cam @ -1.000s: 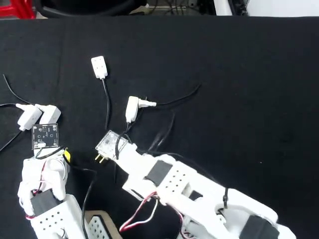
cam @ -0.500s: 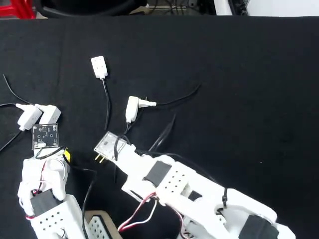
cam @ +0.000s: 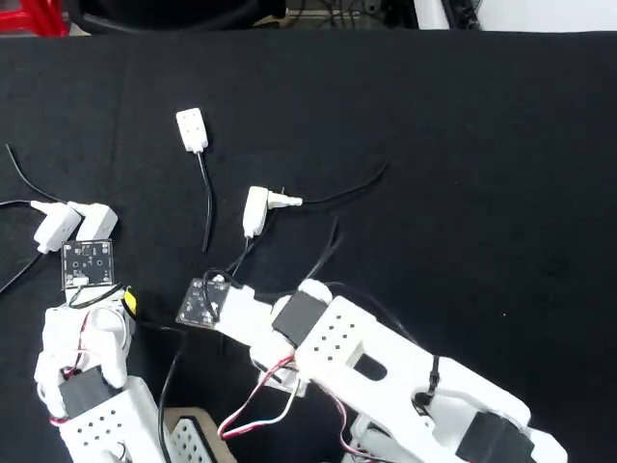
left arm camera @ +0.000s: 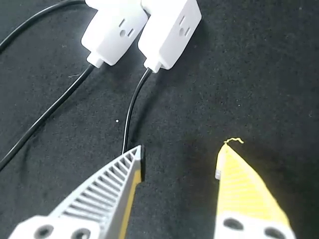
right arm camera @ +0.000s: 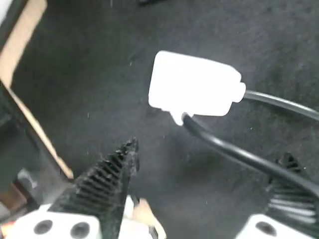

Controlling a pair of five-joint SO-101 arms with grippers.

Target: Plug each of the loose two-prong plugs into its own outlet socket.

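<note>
Near table [cam: 482, 145] front, socket block with a plug [right arm camera: 192, 89] in it lies flat just ahead of right gripper [right arm camera: 209, 151] | risk: closing here likely pinches the cable [right arm camera: 249, 158] crossing between the jaws, dragging plug askew | right: jaws wide apart, empty | left gripper [left arm camera: 180, 148]: apart, empty, near two sockets [left arm camera: 169, 32]

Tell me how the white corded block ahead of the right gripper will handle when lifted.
The white block looks like a small rigid shell, probably light. Its black cord seems floppy and will likely trail and tug. Its smooth faces might slip in the right gripper.
</note>
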